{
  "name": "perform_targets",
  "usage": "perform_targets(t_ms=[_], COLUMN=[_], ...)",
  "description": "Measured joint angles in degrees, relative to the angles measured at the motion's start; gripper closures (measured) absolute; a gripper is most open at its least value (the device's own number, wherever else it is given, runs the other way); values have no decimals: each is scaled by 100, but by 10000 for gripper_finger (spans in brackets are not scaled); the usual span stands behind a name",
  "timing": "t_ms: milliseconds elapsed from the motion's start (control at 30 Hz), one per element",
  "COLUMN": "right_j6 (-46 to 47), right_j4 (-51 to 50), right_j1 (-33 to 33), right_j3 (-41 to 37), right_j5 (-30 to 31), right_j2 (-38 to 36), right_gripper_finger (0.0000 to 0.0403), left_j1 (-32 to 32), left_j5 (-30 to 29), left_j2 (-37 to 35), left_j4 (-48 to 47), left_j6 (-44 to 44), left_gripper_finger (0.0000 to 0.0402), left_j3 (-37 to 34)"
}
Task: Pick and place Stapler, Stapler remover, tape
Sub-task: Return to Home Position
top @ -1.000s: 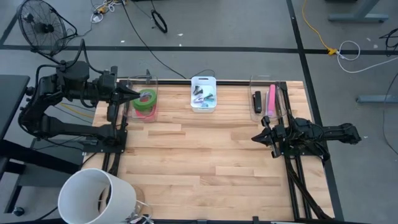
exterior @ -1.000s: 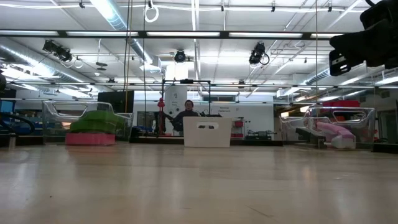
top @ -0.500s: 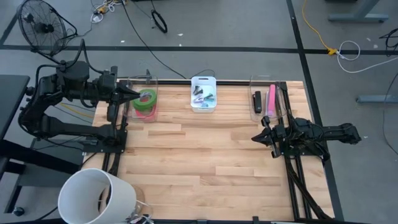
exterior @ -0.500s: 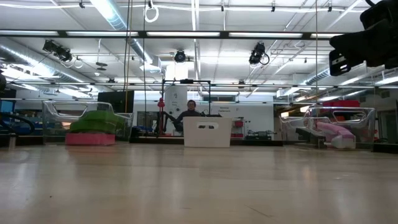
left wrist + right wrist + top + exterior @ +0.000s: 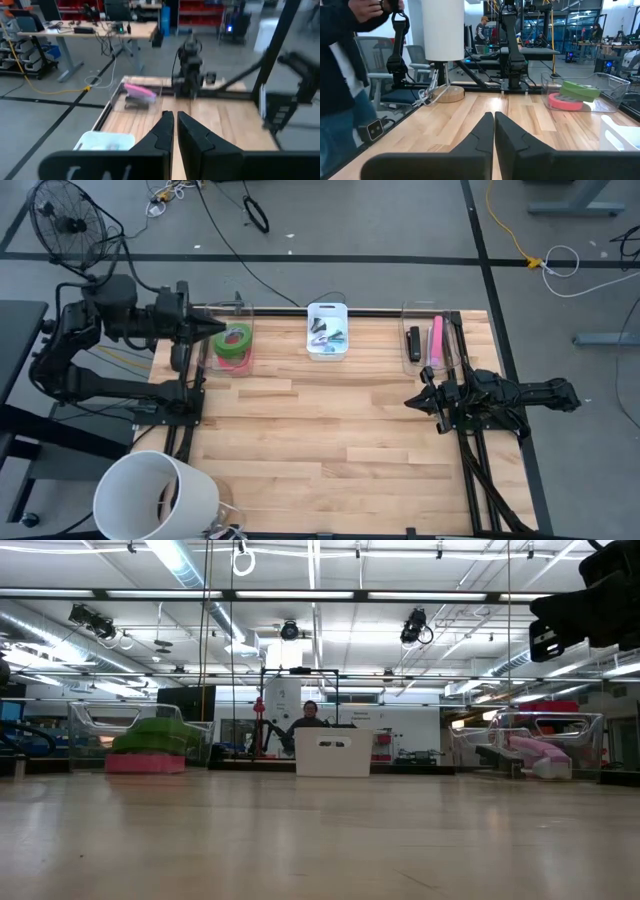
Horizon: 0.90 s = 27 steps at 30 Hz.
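Note:
The tape [image 5: 237,340] lies in a clear bin [image 5: 232,363] at the table's far left: green rings stacked on a red-pink ring; it also shows in the low view [image 5: 150,745] and the right wrist view [image 5: 572,95]. A white bin [image 5: 327,330] at the far middle holds small stapler removers. A clear bin [image 5: 425,340] at the far right holds a black stapler [image 5: 414,342] and a pink stapler [image 5: 436,340]. My left gripper [image 5: 222,327] is shut and empty, above the tape bin's left edge. My right gripper [image 5: 408,400] is shut and empty at the table's right side, pointing left.
A large white cylinder [image 5: 155,495] stands at the table's near left corner. A person [image 5: 345,75] is close beyond the table's near side, another [image 5: 308,720] far behind the white bin. The table's wooden middle [image 5: 320,420] lies bare.
My left arm's wrist has shifted a little toward the table's far edge or upward, with its shut fingertips staying over the tape bin's left edge. The right arm and the things in the bins have kept still.

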Motion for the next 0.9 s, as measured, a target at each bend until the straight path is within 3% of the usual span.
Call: perform_targets(t_ms=[500,900], right_j6=[0,0], right_j4=[0,0], right_j1=[0,0], right_j3=[0,0], right_j5=[0,-1], right_j2=[0,0], right_gripper_finger=[386,385], left_j1=[-34,-888], left_j5=[361,336], left_j2=[-600,-1238], left_j4=[-458,-498], left_j6=[-511,-461], left_gripper_finger=[374,374], left_j3=[0,-3])
